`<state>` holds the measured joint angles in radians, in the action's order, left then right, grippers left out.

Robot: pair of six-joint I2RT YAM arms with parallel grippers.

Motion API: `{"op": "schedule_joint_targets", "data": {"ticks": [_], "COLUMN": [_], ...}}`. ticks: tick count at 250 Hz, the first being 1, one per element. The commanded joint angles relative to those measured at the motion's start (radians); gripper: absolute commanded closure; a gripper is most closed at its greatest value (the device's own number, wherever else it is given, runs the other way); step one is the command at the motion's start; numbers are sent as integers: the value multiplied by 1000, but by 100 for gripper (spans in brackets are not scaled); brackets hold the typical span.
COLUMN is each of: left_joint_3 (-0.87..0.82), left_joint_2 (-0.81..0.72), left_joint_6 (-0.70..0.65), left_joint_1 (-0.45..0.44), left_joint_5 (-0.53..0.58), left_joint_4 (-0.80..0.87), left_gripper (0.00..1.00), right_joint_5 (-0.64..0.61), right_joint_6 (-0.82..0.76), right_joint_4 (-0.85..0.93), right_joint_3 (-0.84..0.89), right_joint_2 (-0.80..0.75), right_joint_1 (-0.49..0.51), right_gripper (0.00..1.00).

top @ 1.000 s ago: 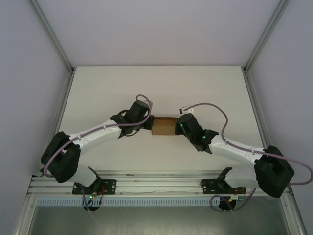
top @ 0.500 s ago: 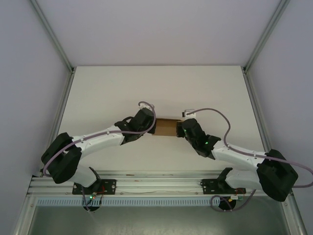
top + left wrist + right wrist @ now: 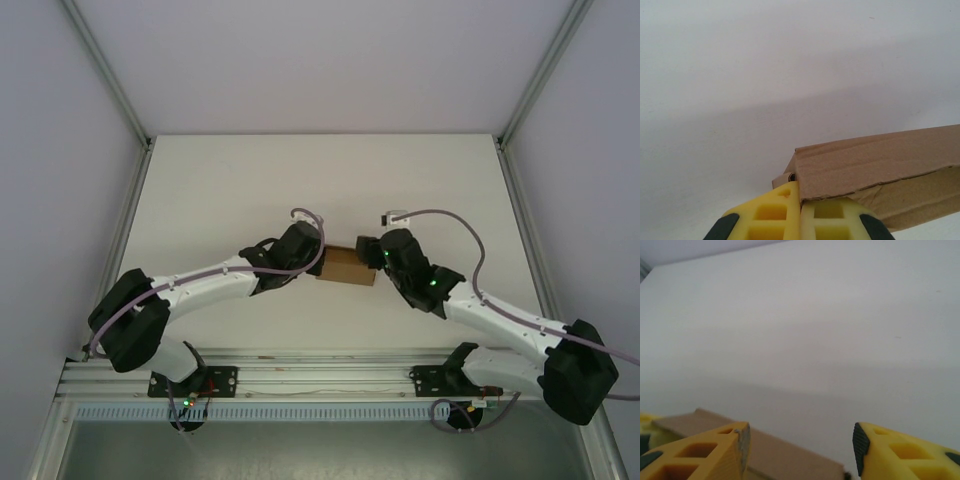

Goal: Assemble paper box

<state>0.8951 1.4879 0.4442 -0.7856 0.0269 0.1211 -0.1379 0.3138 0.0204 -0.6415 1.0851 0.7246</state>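
Note:
The paper box (image 3: pixel 347 266) is a small brown cardboard box in mid-table, lying slightly tilted between the two arms. My left gripper (image 3: pixel 320 262) is at its left end. In the left wrist view the yellow fingers (image 3: pixel 775 210) press together on the lower edge of a box wall (image 3: pixel 875 160), so the left gripper (image 3: pixel 801 194) is shut on the paper box. My right gripper (image 3: pixel 371 250) is at the box's right end. In the right wrist view it (image 3: pixel 800 440) stands open, and the box's top (image 3: pixel 785 456) lies low between its fingers.
The white table (image 3: pixel 220 190) stretches bare behind and beside the box. Grey enclosure walls and metal frame posts (image 3: pixel 112 90) border it. The arm bases sit on the rail (image 3: pixel 320 380) at the near edge.
The left gripper has pushed right and the box has shifted a little right and tilted. The right arm has swung outward, its gripper now higher at the box's right end.

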Motion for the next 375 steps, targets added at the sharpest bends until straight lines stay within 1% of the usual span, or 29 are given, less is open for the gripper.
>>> {"op": "schedule_joint_targets", "data": {"ticks": [1, 27, 57, 74, 96, 111, 129, 145, 161, 179, 189, 205, 213, 219, 225, 260, 271, 301, 310, 326, 337, 366, 375], "left_joint_3": [-12, -5, -4, -3, 2, 7, 22, 39, 54, 71, 84, 103, 109, 113, 116, 136, 139, 149, 143, 117, 89, -30, -70], "left_joint_2": [37, 34, 25, 17, 0, -18, -43, -69, -100, -135, -151, -171, -175, -176, -173, -113, -88, -14, 7, 38, 55, 69, 69], "left_joint_6": [-27, -27, -30, -38, -52, -54, -63, -79, -97, -104, -100, -64, -43, -27, -17, 17, 13, 11, 13, 39, 49, 94, 103], "left_joint_1": [-12, -12, -13, -12, -13, -12, -13, -13, -13, -11, -10, -6, 1, 13, 27, 117, 131, 147, 155, 168, 176, 177, 178], "left_joint_5": [-53, -55, -64, -73, -106, -122, -130, -132, -152, -167, -152, -83, -56, -49, -53, -158, -193, -241, -259, -257, -292, -365, -380], "left_joint_4": [152, 156, 151, 151, 149, 150, 174, 207, 232, 256, 274, 290, 291, 286, 278, 219, 195, 187, 191, 193, 179, 75, 42], "left_gripper": [100, 100, 92, 92, 82, 79, 70, 54, 48, 37, 32, 25, 19, 14, 13, 14, 16, 18, 21, 26, 31, 41, 46], "right_joint_5": [19, 41, 46, 39, 36, 63, 87, 104, 117, 116, 113, 113, 112, 110, 110, 115, 114, 103, 95, 90, 82, 78, 90], "right_joint_6": [59, 83, 103, 128, 172, 190, 214, 223, 215, 212, 212, 212, 215, 218, 220, 214, 211, 211, 215, 216, 215, 241, 250], "right_joint_4": [32, 50, 67, 74, 12, -38, -88, -118, -117, -104, -100, -103, -103, -103, -105, -103, -98, -94, -88, -88, -83, -106, -135], "right_joint_3": [-18, -9, 18, 44, 109, 150, 188, 207, 211, 207, 205, 209, 210, 212, 216, 209, 203, 203, 203, 209, 211, 237, 258], "right_joint_2": [-3, 29, 62, 84, 97, 106, 110, 108, 106, 106, 106, 106, 106, 105, 107, 109, 109, 107, 107, 111, 119, 146, 153], "right_joint_1": [-50, -69, -69, -69, -70, -70, -69, -68, -69, -69, -70, -69, -69, -69, -69, -69, -70, -69, -70, -70, -69, -68, -69], "right_gripper": [46, 48, 50, 53, 60, 61, 63, 63, 63, 63, 63, 64, 64, 64, 64, 64, 64, 64, 64, 64, 64, 66, 67]}}
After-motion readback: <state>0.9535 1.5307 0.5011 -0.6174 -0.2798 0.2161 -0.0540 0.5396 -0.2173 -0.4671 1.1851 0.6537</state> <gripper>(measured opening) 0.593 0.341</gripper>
